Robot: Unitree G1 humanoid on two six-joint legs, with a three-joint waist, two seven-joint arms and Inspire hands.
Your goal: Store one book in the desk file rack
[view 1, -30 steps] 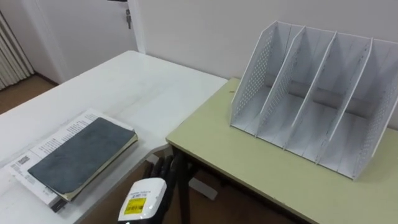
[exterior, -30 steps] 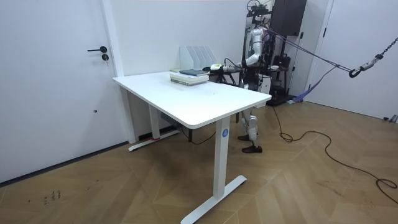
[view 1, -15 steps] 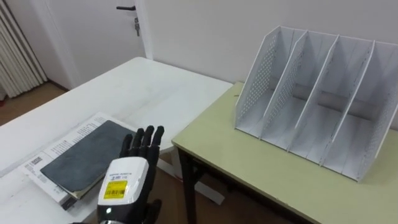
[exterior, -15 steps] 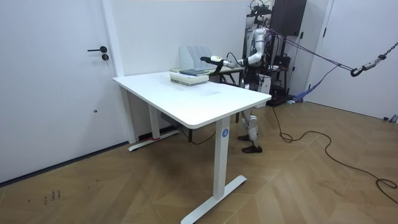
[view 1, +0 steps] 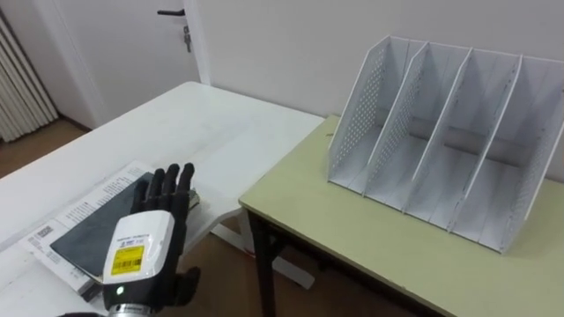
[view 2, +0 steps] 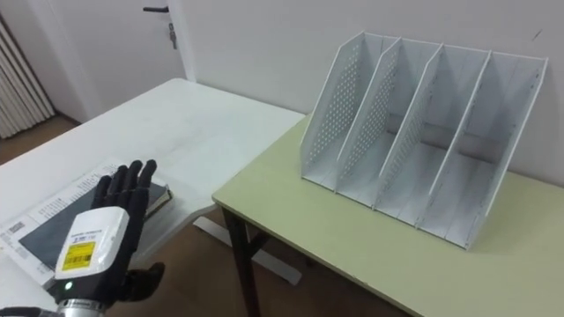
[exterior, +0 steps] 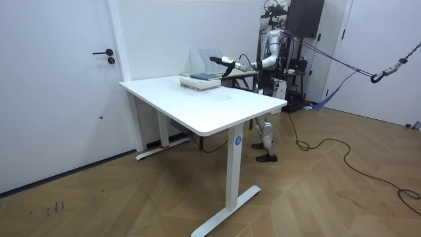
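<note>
Reach-to-grasp step. The left hand (view 1: 141,251) hangs over the book stack with fingers straight and slightly spread, holding nothing. Can't tell from the eye views whether the fingertips touch the cover; in the room view the hand (exterior: 216,60) looks raised above the stack (exterior: 200,79).

The book (view 1: 84,236) to store is dark grey, lying flat on top of a white printed book (view 1: 70,207) near the corner of the white table (view 1: 203,123). The file rack (view 1: 354,114) stands upright and empty on the green desk (view 1: 352,238), well apart from the books and across a gap between the two tabletops.

To do it well, judging from this:
- lower the hand onto the dark cover only
- get the thumb under its near edge and the fingers over the top
- pinch close to the spine so the pages don't fan open
- lift straight up so the white book isn't dragged toward the table edge
- then turn the book upright and feed it into a slot, likely the leftmost, which is nearest

Writing:
- yellow label on the white back of the hand, print too small to read
- white book cover has lines of text and a barcode-like block at one corner, not legible
- dark cover shows no title
</note>
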